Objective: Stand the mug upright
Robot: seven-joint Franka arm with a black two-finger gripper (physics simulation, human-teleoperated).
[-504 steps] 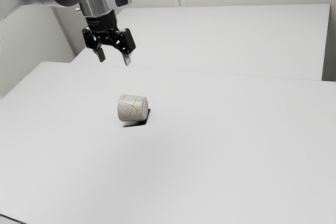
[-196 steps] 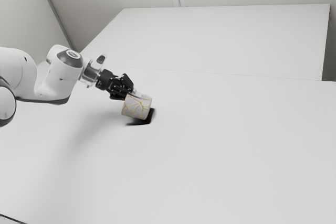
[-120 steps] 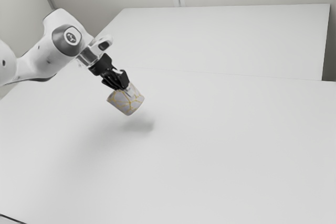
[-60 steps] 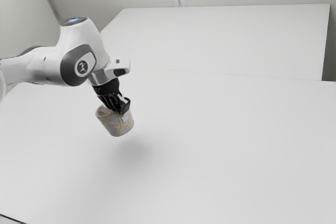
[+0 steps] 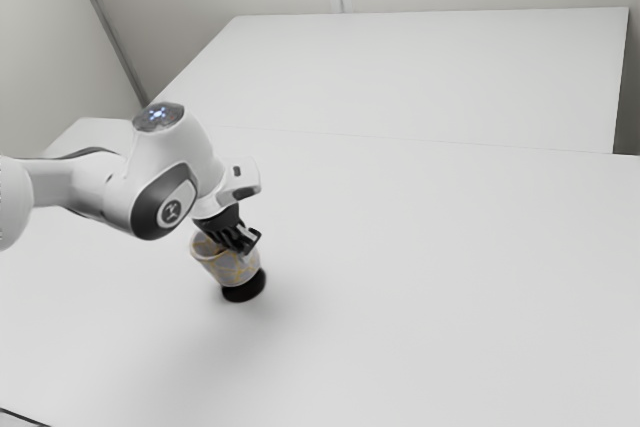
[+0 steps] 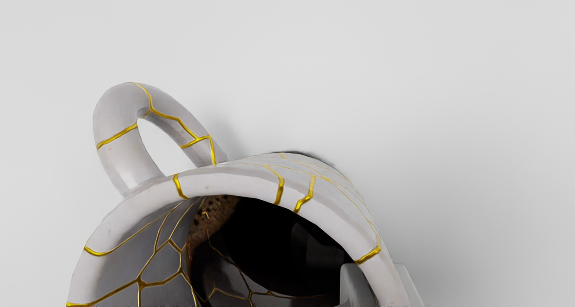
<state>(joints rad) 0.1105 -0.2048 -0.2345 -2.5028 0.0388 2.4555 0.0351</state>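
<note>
The gripper [image 5: 245, 251] pinches the tilted mug [image 5: 228, 268] by its rim [image 6: 242, 183], one jaw inside; table [image 5: 450, 277] stretches around the jaws, its edges well apart.

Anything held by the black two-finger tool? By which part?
White, gold-veined, ceramic-looking mug, held by its rim wall, away from the handle: one of the tool's fingers inside, the other outside.
</note>
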